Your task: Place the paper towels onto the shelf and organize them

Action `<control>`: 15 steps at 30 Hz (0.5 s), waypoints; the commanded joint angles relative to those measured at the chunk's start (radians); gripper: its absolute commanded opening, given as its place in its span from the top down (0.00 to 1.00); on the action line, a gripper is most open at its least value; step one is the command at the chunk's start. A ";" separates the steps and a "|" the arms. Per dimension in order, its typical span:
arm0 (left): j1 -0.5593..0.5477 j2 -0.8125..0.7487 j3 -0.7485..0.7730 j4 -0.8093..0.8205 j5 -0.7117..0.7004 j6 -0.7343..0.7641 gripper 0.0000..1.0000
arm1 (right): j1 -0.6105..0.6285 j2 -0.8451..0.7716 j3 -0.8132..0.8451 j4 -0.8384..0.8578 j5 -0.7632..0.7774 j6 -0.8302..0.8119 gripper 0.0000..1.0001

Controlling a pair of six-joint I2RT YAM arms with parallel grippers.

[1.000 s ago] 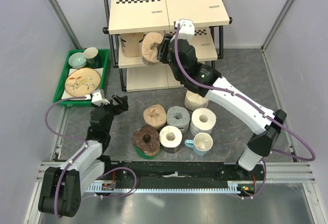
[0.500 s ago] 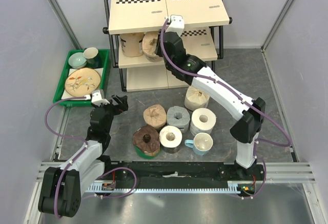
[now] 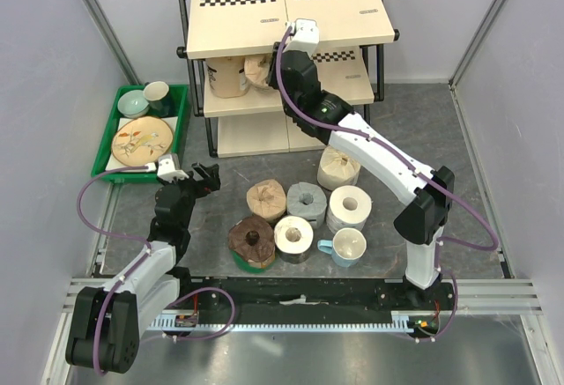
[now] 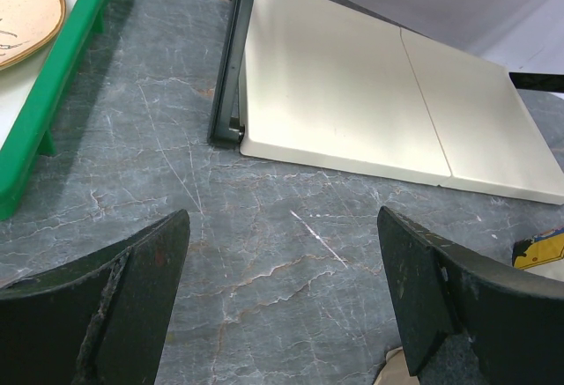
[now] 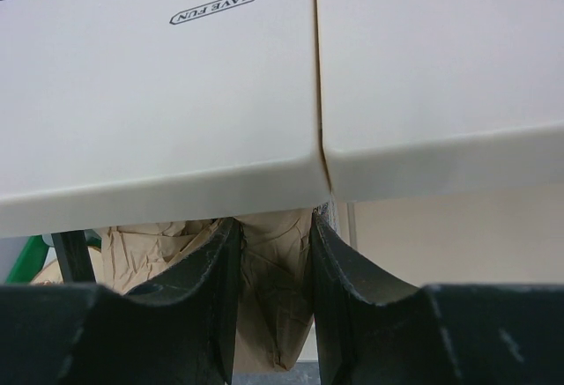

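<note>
In the overhead view the green plastic tray point(image 3: 104, 143) of dishes sits at ten o'clock. At its five o'clock the left gripper point(image 3: 204, 176) hangs with jaws wide apart, and its wrist camera adds the gap between them, showing bare grey marble tabletop point(image 4: 291, 262) and the shelf's lowest cream board point(image 4: 352, 112). Six loose paper towel rolls cluster mid-table around a grey one point(image 3: 306, 200). At twelve o'clock the three-tier black-framed shelf point(image 3: 291, 11) hides the right fingers from above. Only the right wrist view shows the right gripper point(image 5: 274, 226) clamped on a crumpled tan paper towel roll point(image 5: 271, 297) under the top board, at middle-tier level, with a cream roll point(image 3: 227, 77) at its nine o'clock.
</note>
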 commanded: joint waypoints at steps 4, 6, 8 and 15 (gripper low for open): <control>0.000 -0.011 -0.002 0.043 -0.020 -0.022 0.06 | -0.005 0.005 0.006 0.103 0.029 -0.020 0.69; 0.000 -0.010 -0.002 0.045 -0.020 -0.022 0.06 | -0.003 0.006 -0.004 0.107 0.027 -0.020 0.69; 0.000 -0.010 -0.002 0.045 -0.022 -0.022 0.06 | -0.005 0.006 -0.016 0.123 0.026 -0.018 0.69; 0.000 -0.010 0.000 0.043 -0.020 -0.022 0.06 | -0.003 -0.043 -0.135 0.217 0.027 -0.027 0.69</control>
